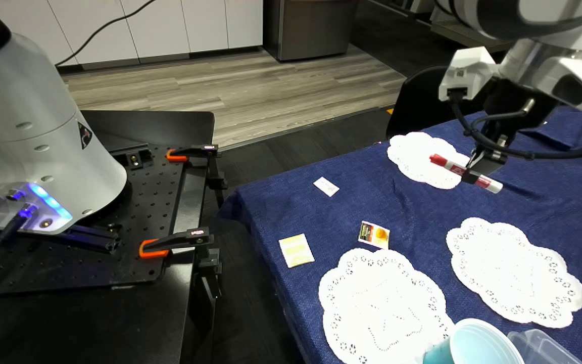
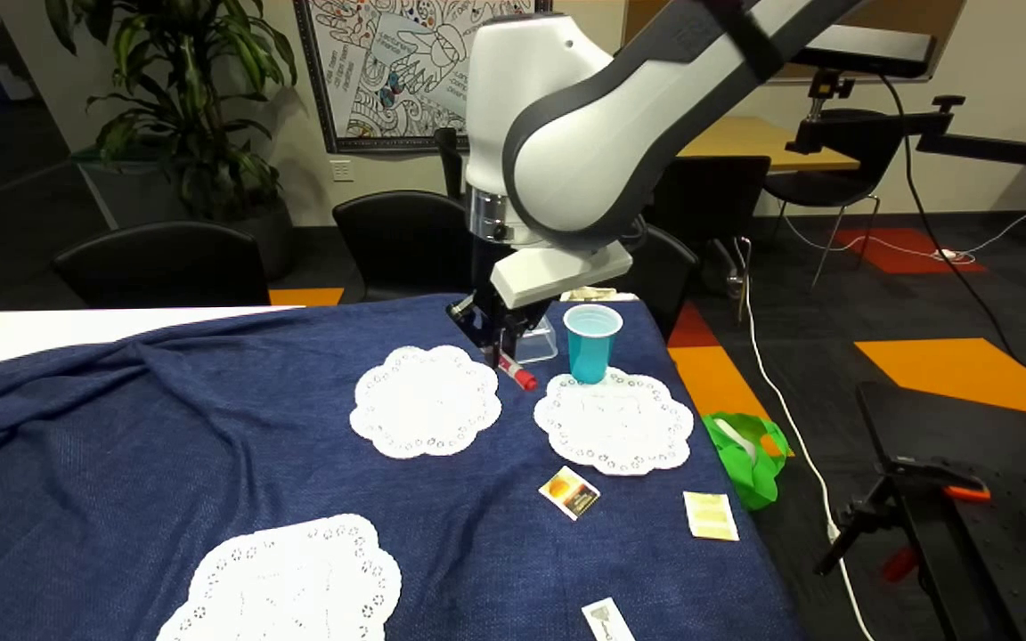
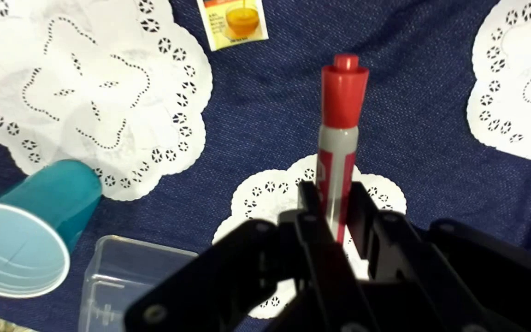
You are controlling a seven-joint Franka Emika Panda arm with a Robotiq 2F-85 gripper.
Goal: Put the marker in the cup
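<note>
The red and white marker [image 1: 455, 167] is held in the air above the blue cloth. It also shows in an exterior view [image 2: 520, 374] and in the wrist view [image 3: 342, 108], where its red end points away from the fingers. My gripper [image 3: 332, 198] is shut on the marker's middle; the fingers [image 1: 473, 174] hide part of it. The teal cup [image 2: 590, 349] stands upright, open side up, at the edge of a white doily. Its wide rim shows at the lower left of the wrist view [image 3: 60, 276] and at the bottom edge of an exterior view [image 1: 483, 344]. The gripper is apart from the cup.
A clear plastic box [image 3: 109, 276] stands beside the cup. White lace doilies [image 1: 513, 273] and small paper packets [image 1: 373, 235] lie flat on the blue cloth [image 2: 442, 552]. Black chairs [image 2: 166, 267] stand behind the table.
</note>
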